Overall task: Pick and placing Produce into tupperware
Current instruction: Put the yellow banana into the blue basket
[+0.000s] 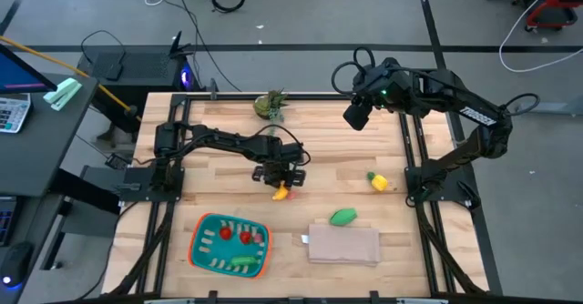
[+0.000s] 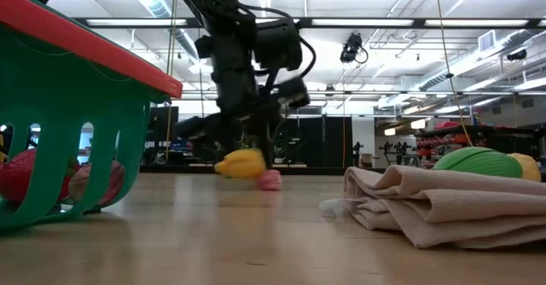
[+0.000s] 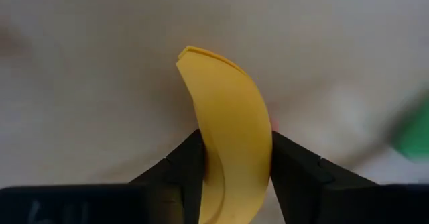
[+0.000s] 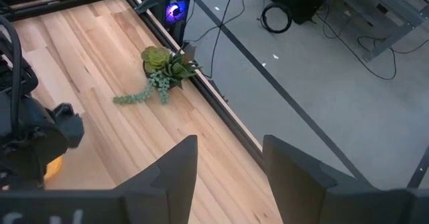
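Left end effector (image 1: pixel 281 187) is closed on the banana (image 3: pixel 228 143), low over mid-worktop (image 1: pixel 219 126). Right end effector (image 1: pixel 356 115) waits, fingers apart, at the far edge. Tray (image 1: pixel 202 255) holds red and green pieces; a green piece (image 1: pixel 342 217) and a yellow piece (image 1: pixel 377 182) remain out.

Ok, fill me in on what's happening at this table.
The left gripper is shut on the yellow banana near the middle of the table. The teal tupperware at the near-left already holds red pieces and a green one. A green piece and a yellow piece with green top lie on the wood, outside it. The right gripper waits open, raised over the far right edge.
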